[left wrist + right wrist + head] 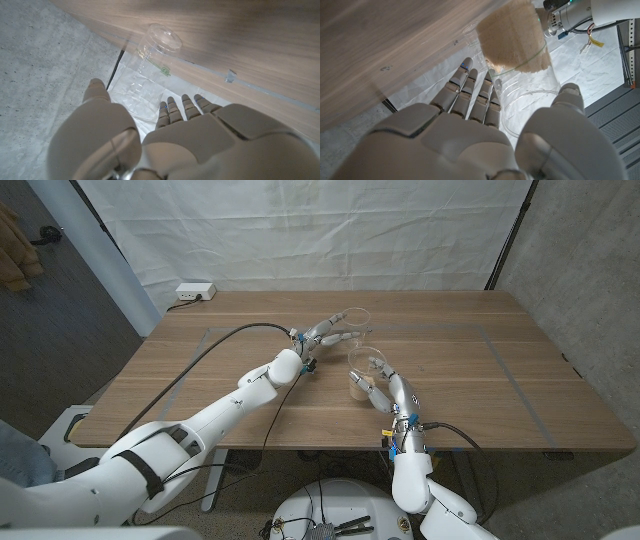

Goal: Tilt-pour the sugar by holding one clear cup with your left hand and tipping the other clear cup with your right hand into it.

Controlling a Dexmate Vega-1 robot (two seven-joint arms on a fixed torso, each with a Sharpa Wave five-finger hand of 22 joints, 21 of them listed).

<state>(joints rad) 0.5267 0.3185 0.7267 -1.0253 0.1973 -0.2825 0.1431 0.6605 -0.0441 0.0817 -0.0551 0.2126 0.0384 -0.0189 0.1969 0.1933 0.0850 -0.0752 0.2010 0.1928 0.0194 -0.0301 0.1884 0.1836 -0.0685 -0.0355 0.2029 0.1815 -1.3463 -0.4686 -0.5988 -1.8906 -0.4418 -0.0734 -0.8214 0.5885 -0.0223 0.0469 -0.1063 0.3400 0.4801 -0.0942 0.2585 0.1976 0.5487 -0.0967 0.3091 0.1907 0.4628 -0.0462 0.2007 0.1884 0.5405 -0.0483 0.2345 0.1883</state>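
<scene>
The empty clear cup (pixel 353 320) is at mid-table, and my left hand (pixel 322 334) is open around it from the left. In the left wrist view that cup (pixel 149 60) lies between the thumb (pixel 95 92) and the fingers (pixel 184 106). Just nearer stands the second clear cup (pixel 362 370), with light brown sugar (pixel 357 386) in its bottom. My right hand (pixel 388 388) holds it from the right. In the right wrist view the sugar (pixel 514 40) fills the base of that cup (pixel 527 95), between my fingers (pixel 470 95) and thumb (pixel 567 107). The two cups are a little apart.
A white power strip (pixel 194 292) lies on the table's far left corner. A black cable (pixel 215 350) runs along my left arm over the wooden table (pixel 500 380). A white curtain hangs behind the table. My left wrist (pixel 570 15) is in the right wrist view.
</scene>
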